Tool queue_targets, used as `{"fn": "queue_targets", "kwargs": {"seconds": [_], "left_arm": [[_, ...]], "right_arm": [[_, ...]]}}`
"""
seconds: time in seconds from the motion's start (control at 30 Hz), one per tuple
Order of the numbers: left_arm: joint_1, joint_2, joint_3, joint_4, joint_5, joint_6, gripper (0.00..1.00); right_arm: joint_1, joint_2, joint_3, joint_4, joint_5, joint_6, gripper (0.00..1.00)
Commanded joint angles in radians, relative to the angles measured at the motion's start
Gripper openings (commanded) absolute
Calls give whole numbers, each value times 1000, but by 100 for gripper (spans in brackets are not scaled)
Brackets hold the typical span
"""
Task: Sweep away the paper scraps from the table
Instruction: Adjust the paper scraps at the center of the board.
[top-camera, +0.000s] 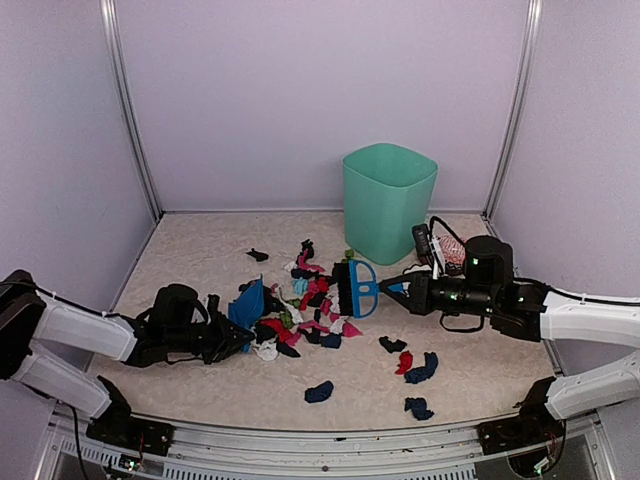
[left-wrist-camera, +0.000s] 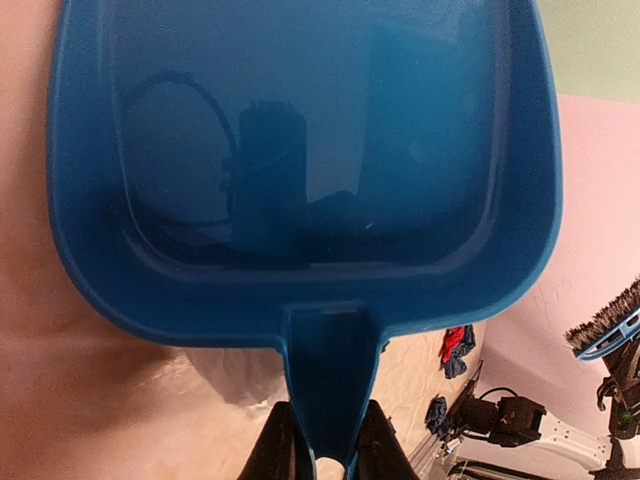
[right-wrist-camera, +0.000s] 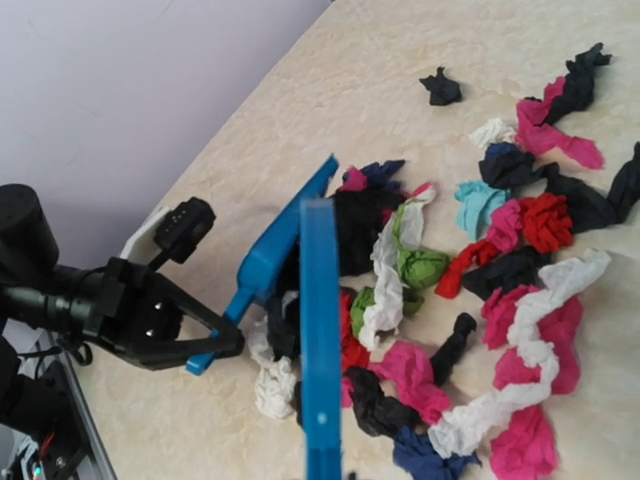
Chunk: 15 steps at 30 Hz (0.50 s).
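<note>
Okay, top view: beige marbled table (top-camera: 200, 250) across the lower half, pale lilac walls on three sides, metal posts in the back corners. One green bin (top-camera: 388, 200) upper right of centre. One blue dustpan (top-camera: 247, 303), one blue brush (top-camera: 355, 288), two grippers. Paper scraps (top-camera: 300, 310) heaped mid-frame between dustpan and brush; one black stray upper left of the heap, five more toward the lower right. Left gripper (top-camera: 222, 338) left of the heap, clamped on the dustpan handle. Right gripper (top-camera: 405, 290) right of the heap, clamped on the brush handle.

Left wrist: dustpan across most of the frame, handle at bottom centre pinched between both fingers (left-wrist-camera: 272, 452). Bare table lower left. A few scraps and the brush at the lower right edge.

Right wrist: brush handle up from bottom centre, own fingers out of frame. Scraps across the right half of the table. Dustpan edge-on left of centre, pinched by the left gripper at lower left. Lilac wall upper left.
</note>
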Motion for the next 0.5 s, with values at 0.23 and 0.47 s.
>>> {"fn": "queue_targets", "kwargs": {"seconds": [0.23, 0.47], "left_arm": [[-128, 275, 245, 197, 41, -40, 0], [-164, 175, 379, -66, -23, 49, 0]], "right_arm": [[-7, -125, 23, -135, 77, -39, 0], [-7, -183, 67, -198, 136, -73, 0]]}}
